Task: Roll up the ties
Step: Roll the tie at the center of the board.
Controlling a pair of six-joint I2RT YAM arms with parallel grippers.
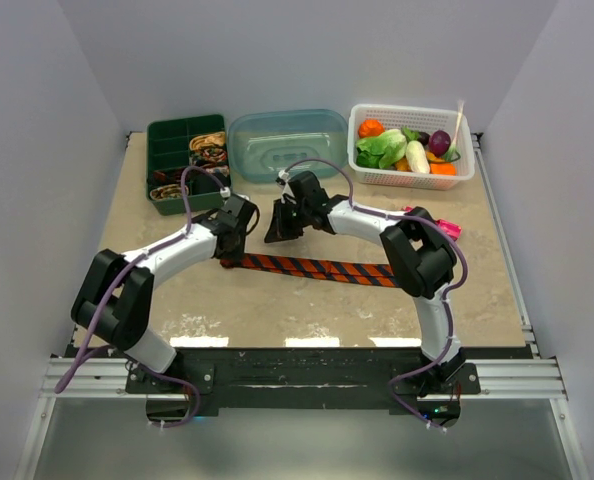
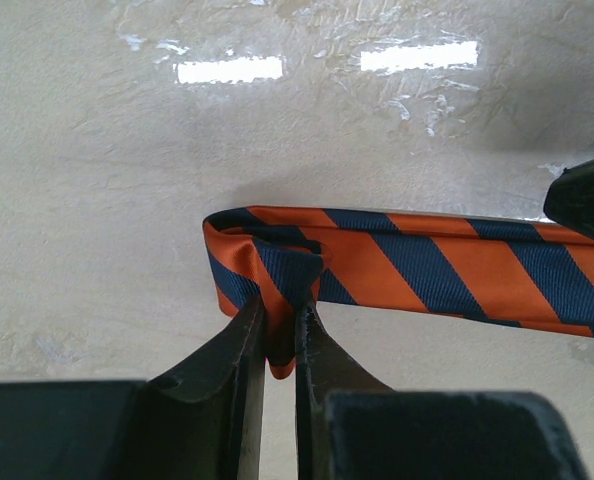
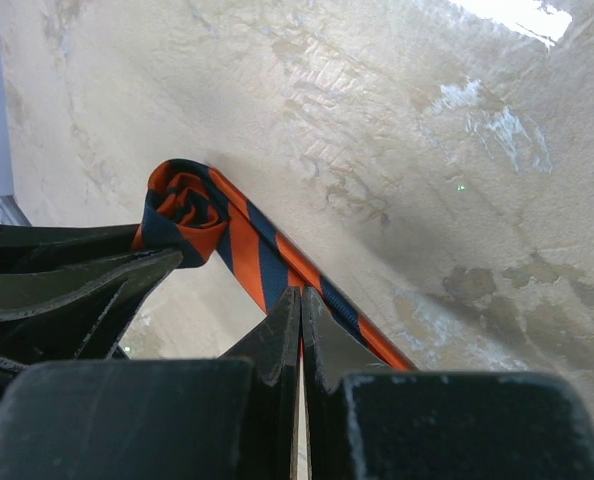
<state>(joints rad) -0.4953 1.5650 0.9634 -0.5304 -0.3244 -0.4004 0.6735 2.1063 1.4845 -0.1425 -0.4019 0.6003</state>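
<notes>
Left gripper [image 2: 282,335] is clamped on the near end of the orange tie [image 1: 317,267]. That end is folded into a small loose curl and pinched between the fingertips, with a bit of orange poking out below them. The rest of the tie lies flat on the table [image 1: 307,320], running right across the middle between the two arms; navy diagonal stripes, no label or writing visible on it. Right gripper [image 3: 299,320] is fully closed, with its tips hovering behind the tie, clear of it and a little to the right of the curl. No fabric is caught between them. The tie's far end is partly hidden under the right arm in the top view. Along the back of the table are a green compartment box [image 1: 162,140] with coiled ties [image 1: 209,146] in some cells, patterns too small to make out; a teal container [image 1: 287,145] whose raised relief is unreadable; and a white basket [image 1: 417,179] of toy vegetables. A pink gadget [image 1: 439,225] sits mostly behind the right arm, only one edge showing.
</notes>
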